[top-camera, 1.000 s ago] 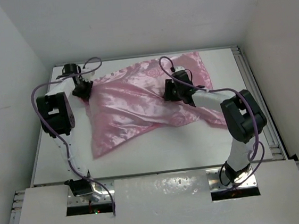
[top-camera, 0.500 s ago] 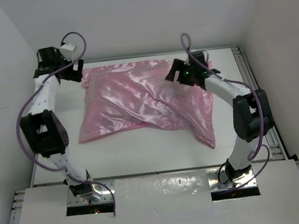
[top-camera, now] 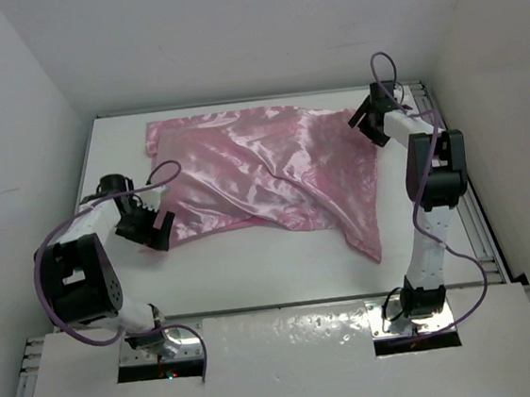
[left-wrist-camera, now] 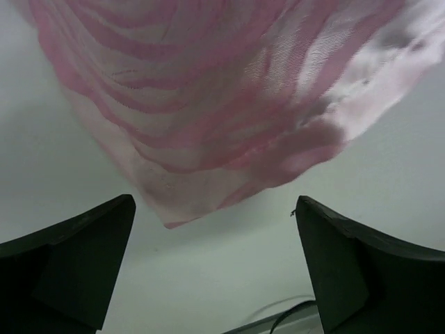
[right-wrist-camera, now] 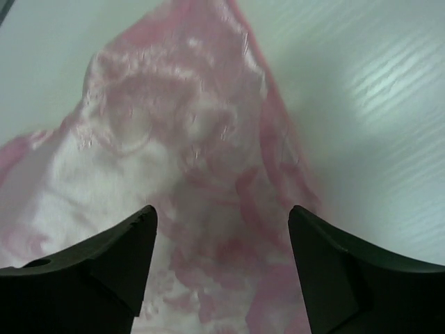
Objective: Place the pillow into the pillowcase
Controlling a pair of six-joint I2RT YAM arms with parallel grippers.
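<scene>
The pillowcase (top-camera: 262,170) lies crumpled on the white surface (top-camera: 254,275), mostly over its far half. Its long axis runs left to right, from the far-left corner down towards the right. One narrow end points at the near right, well out from the rest. The satin is creased in long folds that run along the same slant.

The left hand (top-camera: 157,231) sits low at the near-left corner of the pillowcase, just beside its edge. In the left wrist view that hand (left-wrist-camera: 214,209) is spread wide with nothing between the fingers (left-wrist-camera: 76,264); the pink corner (left-wrist-camera: 229,104) lies ahead of them on the surface, apart from both tips.

The right hand (top-camera: 359,118) is at the far-right corner of the pillowcase. In the right wrist view this hand (right-wrist-camera: 221,216) has its fingers (right-wrist-camera: 104,264) well apart, over the pink cloth (right-wrist-camera: 181,139), and grips nothing
</scene>
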